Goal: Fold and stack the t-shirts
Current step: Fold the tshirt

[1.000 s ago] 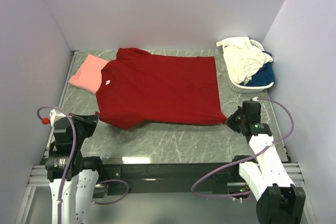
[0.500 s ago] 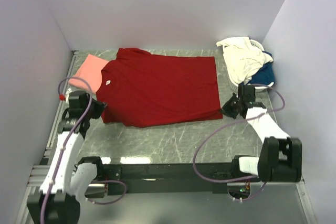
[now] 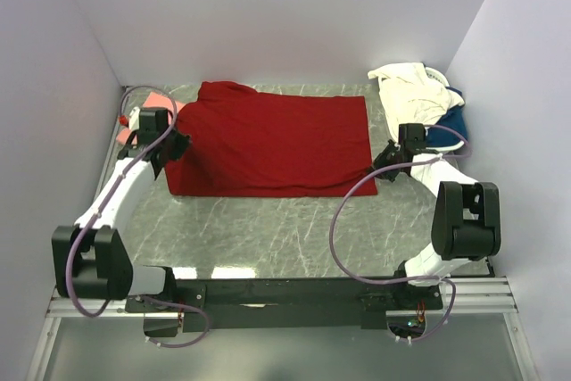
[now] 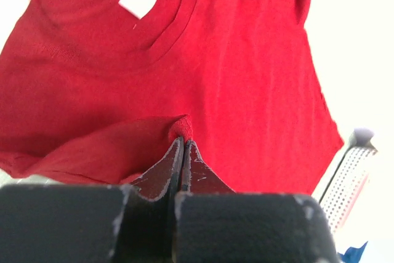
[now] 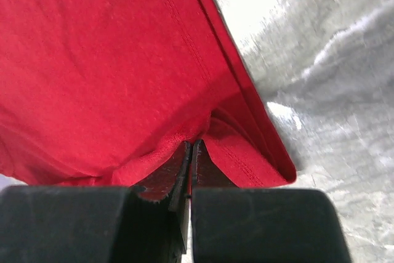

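Red t-shirt (image 3: 268,136) is seen laid flat across the far middle of the marbled table (image 3: 285,229), its collar and white neck label (image 4: 137,0) turned toward the left side. The left arm is stretched forward along the table's left edge, the forearm angled inward, and the left gripper (image 3: 171,147) is placed at the shirt's left edge. Its fingers are closed tight on a pinched fold of red cloth. The right arm is bent high at the elbow, with the forearm reaching back toward the far left, and the right gripper (image 3: 384,167) is set at the shirt's near right corner, likewise clamped on a bunched hem. A pink t-shirt (image 3: 175,107) is partly hidden behind the left wrist. A cream-white t-shirt (image 3: 406,91) and a blue t-shirt (image 3: 451,122) are heaped at the far right.
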Available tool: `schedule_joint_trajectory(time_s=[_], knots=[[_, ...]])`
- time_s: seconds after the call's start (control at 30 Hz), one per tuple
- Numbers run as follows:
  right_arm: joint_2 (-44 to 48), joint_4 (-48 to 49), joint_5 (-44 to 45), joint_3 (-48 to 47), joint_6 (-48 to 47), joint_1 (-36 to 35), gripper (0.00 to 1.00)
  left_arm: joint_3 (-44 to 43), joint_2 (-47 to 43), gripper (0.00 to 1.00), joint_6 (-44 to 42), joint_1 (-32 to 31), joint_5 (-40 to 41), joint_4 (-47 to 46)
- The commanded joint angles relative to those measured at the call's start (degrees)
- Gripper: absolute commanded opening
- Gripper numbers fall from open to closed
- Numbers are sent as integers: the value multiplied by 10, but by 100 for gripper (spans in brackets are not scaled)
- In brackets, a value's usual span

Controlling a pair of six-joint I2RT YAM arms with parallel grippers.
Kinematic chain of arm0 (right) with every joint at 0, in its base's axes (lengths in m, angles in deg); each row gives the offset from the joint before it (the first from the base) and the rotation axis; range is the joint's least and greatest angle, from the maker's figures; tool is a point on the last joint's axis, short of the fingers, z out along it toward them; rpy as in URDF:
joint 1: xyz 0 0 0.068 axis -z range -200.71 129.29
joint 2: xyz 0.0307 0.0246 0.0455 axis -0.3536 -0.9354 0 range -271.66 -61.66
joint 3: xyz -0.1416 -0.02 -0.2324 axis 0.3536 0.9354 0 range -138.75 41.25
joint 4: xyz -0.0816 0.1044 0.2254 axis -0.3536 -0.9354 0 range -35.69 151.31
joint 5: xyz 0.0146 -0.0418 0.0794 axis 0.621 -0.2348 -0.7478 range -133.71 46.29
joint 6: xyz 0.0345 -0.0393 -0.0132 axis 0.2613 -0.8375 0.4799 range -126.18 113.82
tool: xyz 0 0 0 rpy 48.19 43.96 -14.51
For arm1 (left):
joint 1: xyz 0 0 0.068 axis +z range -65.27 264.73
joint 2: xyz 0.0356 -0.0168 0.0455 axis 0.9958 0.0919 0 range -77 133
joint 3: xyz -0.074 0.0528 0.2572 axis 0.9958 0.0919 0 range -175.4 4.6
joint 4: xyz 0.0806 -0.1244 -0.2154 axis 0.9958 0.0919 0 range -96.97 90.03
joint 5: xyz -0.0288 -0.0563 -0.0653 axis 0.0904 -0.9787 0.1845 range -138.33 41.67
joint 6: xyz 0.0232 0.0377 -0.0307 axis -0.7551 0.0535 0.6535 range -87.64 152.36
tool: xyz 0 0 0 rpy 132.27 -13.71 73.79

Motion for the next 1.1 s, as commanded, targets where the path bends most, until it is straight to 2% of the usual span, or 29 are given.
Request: schedule_joint_trajectory(time_s=[0.0,0.3,0.8,1.0,1.07], knots=[[-12,24,-1,-34,4,3,0,-57,29,1,-12,-1,30,-17],[-29,35,5,-42,7,17,0,-134,121,0,-20,-1,41,-3],[-58,59,-36,-67,21,35,1,-189,178,0,-31,5,41,-5],[-83,49,-37,-101,24,36,5,-235,221,1,-45,13,19,-14],[-88,47,-39,-110,26,38,9,-251,239,6,-53,14,12,-10]])
